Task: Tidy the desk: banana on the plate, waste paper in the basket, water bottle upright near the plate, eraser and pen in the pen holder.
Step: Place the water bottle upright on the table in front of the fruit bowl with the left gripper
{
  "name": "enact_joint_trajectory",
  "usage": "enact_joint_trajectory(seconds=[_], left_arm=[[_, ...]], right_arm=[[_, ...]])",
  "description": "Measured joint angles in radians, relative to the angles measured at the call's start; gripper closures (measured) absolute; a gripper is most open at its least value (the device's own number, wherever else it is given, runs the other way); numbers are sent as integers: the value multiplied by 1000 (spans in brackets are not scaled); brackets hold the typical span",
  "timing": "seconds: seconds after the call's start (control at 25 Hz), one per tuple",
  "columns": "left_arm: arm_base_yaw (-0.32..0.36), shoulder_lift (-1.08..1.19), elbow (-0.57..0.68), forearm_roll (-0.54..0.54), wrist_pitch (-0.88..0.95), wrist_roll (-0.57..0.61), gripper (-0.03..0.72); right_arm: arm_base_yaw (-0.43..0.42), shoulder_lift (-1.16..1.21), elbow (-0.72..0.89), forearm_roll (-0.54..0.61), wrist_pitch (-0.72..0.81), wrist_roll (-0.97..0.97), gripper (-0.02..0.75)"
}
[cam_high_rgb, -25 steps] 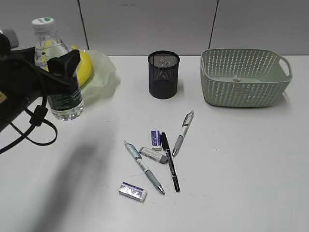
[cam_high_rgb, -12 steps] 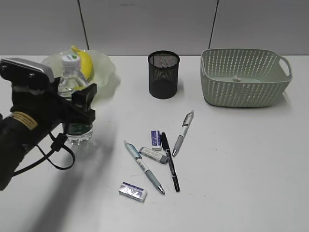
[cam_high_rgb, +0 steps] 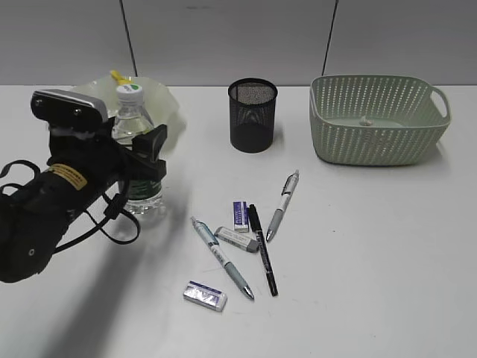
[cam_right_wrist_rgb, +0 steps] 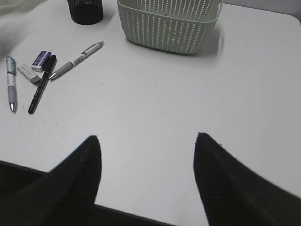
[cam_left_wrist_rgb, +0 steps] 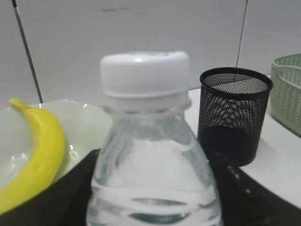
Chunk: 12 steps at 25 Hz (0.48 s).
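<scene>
My left gripper is shut on the clear water bottle, which is held upright just above the desk in front of the plate. In the left wrist view the jaws flank the bottle. The banana lies in the plate. The black mesh pen holder stands mid-back. Three pens and three erasers lie loose at the centre. My right gripper is open over bare desk. A small pale lump sits in the basket.
The basket stands at the back right, the pen holder left of it. The pens and erasers lie between the two arms. A grey wall panel runs behind the desk.
My left gripper has carried the upright bottle rightwards and down, away from the plate's left front towards the desk's centre. The banana stays in the plate.
</scene>
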Motion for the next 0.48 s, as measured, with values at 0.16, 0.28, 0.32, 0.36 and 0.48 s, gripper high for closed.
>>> enact_joint_trajectory(seconds=[0.16,0.28,0.32,0.36,0.48], left_arm=[[15,38,0,-2,-8,-1,198],[15,50,-1,3,-29,-1,198],[15,51,-1,3,-30,-1,198],[15,51,-1,3,-30,-1,198],[15,51,4,4,-36,-1,198]], right_arm=[[0,0,0,0,0,0,246],[0,0,0,0,0,0,246],[0,0,0,0,0,0,246],[0,0,0,0,0,0,246],[0,0,0,0,0,0,246]])
